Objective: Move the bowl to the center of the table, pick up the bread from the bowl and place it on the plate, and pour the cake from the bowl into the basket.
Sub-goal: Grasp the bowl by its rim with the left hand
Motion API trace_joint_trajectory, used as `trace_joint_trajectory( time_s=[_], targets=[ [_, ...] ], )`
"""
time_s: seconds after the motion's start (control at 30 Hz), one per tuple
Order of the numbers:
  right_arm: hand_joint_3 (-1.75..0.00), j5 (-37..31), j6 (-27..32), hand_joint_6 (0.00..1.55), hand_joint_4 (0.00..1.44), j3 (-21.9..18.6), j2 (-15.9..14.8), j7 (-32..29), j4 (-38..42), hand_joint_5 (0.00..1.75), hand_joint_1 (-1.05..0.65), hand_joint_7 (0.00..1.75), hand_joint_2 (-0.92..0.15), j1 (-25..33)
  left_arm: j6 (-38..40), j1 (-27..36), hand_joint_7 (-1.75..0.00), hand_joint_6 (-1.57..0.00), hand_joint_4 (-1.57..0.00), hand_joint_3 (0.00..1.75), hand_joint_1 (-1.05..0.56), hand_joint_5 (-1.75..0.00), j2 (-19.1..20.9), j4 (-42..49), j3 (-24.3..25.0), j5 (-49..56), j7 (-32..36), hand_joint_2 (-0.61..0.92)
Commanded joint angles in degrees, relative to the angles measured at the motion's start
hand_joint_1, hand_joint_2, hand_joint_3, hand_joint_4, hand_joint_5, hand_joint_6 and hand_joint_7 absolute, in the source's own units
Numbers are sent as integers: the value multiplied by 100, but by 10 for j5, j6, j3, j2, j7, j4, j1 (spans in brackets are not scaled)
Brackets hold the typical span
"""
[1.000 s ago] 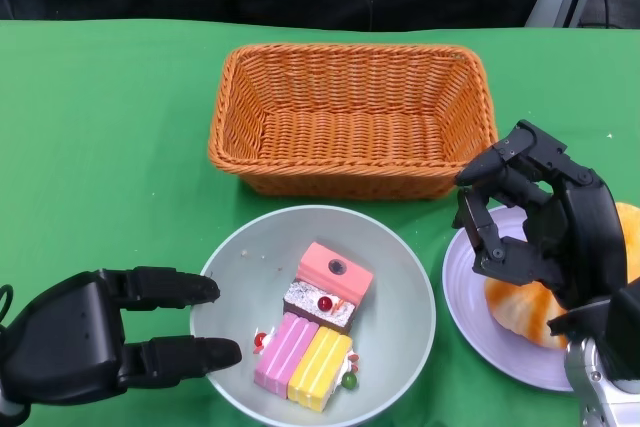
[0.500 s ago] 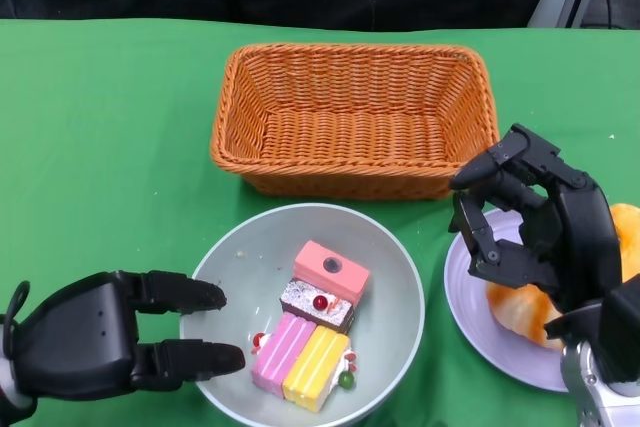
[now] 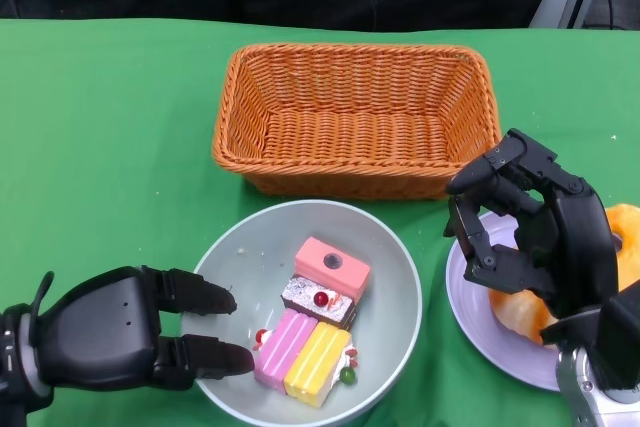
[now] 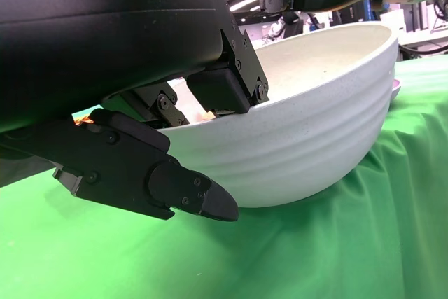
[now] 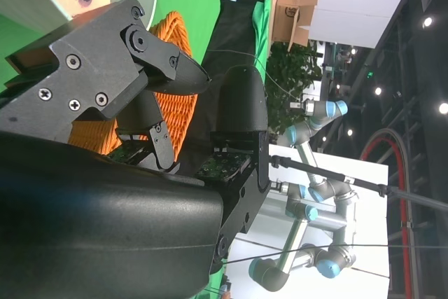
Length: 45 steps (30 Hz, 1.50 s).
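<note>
The grey bowl (image 3: pixel 390 277) sits on the green table in front of the wicker basket (image 3: pixel 355 117). It holds a pink cake (image 3: pixel 332 267), a chocolate cake (image 3: pixel 315 301) and a pink-and-yellow cake (image 3: pixel 305 352). My left hand (image 3: pixel 120 332) straddles the bowl's near-left rim. In the left wrist view its fingers (image 4: pixel 224 89) reach inside the bowl (image 4: pixel 308 131) and the thumb lies outside the wall. The orange bread (image 3: pixel 520 305) lies on the lilac plate (image 3: pixel 470 287). My right hand (image 3: pixel 535 237) hovers above the plate, fingers curled apart, holding nothing.
The basket has nothing in it and its near wall stands just beyond the bowl. The plate lies close to the bowl's right side. Green cloth stretches to the left. The right wrist view shows the basket (image 5: pixel 171 33) beyond my right hand's fingers (image 5: pixel 140 54).
My left hand has slid down-right and brought its fingers closer together over the bowl's rim. The bowl has shifted slightly. The right hand has barely moved.
</note>
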Motion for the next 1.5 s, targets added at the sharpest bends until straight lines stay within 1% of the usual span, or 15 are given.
trace_joint_trajectory(
  time_s=[0.03,0.47,0.57,0.8,0.83,0.87,1.0,1.03,1.07,1.13,1.17,1.2,1.27,1.4,1.5],
  targets=[
    [-105,2,-4,60,67,-3,0,-3,-1,165,-8,135,-53,1,-2,-4,-1,-88,-93,1,-38,-2,-5,2,-6,-4,-18,92],
    [-104,-8,0,61,66,-1,-1,-8,-2,163,-9,131,-54,3,-1,-3,-3,-94,-98,4,-37,-4,-19,-5,-14,-8,-2,92],
    [-102,-9,-1,61,65,-1,-3,-6,1,163,-11,131,-53,2,2,-3,-3,-96,-100,3,-36,-5,-26,-9,-13,-11,-10,92],
    [-103,-7,-1,62,65,0,0,-5,3,163,-8,131,-54,2,-9,-6,-3,-99,-102,2,-35,-5,-28,-17,-12,-24,-43,92],
    [-103,-8,-3,62,64,1,0,-5,4,163,-8,131,-55,1,-10,-6,-7,-107,-108,1,-35,-9,-29,-17,-11,-25,-44,89],
    [-103,-9,-5,62,64,1,-1,-5,5,164,-8,131,-55,1,-11,-6,-8,-110,-110,0,-35,-10,-29,-17,-10,-27,-45,89],
    [-104,-8,-5,62,64,1,-1,-4,6,164,-7,130,-54,1,-16,-2,-7,-113,-113,0,-36,-10,-30,-17,-6,-35,-42,88],
    [-103,-7,-5,62,64,1,-2,-3,6,164,-9,130,-54,2,-19,1,-14,-120,-110,0,-35,-49,-30,-16,-4,-39,-38,88],
    [-101,-6,-5,62,64,1,-2,-2,6,163,-10,130,-54,2,-21,3,-20,-122,-98,0,-35,-92,-31,-15,-3,-43,-36,88],
    [-100,-5,-3,62,64,0,-1,-2,4,163,-12,130,-54,3,-27,6,-30,-120,-87,0,-33,-124,-31,-14,1,-50,-30,89],
    [-99,-5,-1,62,64,0,-2,-2,1,163,-12,130,-55,4,-27,7,-54,-109,-82,0,-31,-137,-31,-13,2,-51,-23,90],
    [-98,-4,1,62,64,0,-2,-2,-1,163,-11,130,-55,5,-27,8,-74,-100,-81,0,-29,-144,-32,-12,3,-52,-17,90],
    [-99,-4,2,62,64,0,-2,-1,-2,163,-11,130,-55,6,-27,8,-92,-92,-80,0,-27,-149,-33,-11,3,-51,-11,91],
    [-99,-5,-1,62,64,0,-3,-1,0,164,-11,130,-55,6,-32,9,-98,-89,-79,0,-26,-151,-30,-12,5,-52,-7,91],
    [-98,-5,-4,61,64,-1,-3,-1,2,163,-12,130,-55,5,-39,11,-94,-89,-79,0,-29,-148,-24,-13,8,-55,-3,90]
  ],
)
